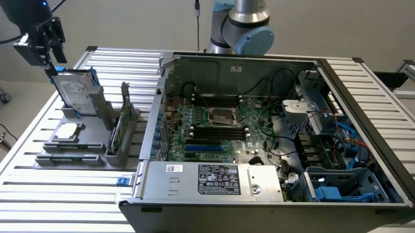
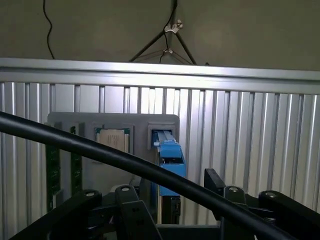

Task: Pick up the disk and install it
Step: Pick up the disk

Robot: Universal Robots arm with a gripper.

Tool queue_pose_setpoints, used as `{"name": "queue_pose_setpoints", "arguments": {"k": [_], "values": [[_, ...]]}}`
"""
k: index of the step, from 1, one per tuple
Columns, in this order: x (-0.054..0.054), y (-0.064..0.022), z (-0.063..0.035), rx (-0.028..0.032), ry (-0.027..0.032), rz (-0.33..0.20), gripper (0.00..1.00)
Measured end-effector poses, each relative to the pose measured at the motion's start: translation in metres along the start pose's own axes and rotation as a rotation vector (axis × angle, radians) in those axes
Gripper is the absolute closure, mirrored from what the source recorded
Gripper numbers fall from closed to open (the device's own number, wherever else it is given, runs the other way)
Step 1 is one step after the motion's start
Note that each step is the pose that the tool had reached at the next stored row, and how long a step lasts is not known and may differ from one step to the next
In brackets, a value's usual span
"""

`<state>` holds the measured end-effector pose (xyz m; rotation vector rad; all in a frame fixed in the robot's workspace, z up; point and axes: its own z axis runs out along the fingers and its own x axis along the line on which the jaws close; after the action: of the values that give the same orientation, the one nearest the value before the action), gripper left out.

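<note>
The disk (image 1: 77,94) stands upright on its edge in a grey holder (image 1: 71,145) at the exterior view's left, silver with a white label and blue carrier edges. My gripper (image 1: 55,65) hangs right above the disk's top edge. In the wrist view I look down along the disk's blue edge (image 2: 170,155), and my gripper (image 2: 172,200) straddles it. The black fingers (image 2: 131,215) are spread wide on either side and stand apart from the disk, so the gripper is open and holds nothing.
The holder also carries a square silver processor chip (image 1: 68,131) and an upright green circuit card (image 1: 116,128). An open computer case (image 1: 259,126) fills the exterior view's right, with a blue drive bay (image 1: 337,187) at its near corner. A black cable (image 2: 100,150) crosses the wrist view.
</note>
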<state>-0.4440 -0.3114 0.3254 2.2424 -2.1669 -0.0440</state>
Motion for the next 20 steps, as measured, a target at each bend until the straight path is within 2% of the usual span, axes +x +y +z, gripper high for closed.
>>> {"name": "queue_pose_setpoints", "arguments": {"k": [20], "values": [[0.000,0.0009,0.0365,-0.0007,0.0004,-0.010,0.40]]}}
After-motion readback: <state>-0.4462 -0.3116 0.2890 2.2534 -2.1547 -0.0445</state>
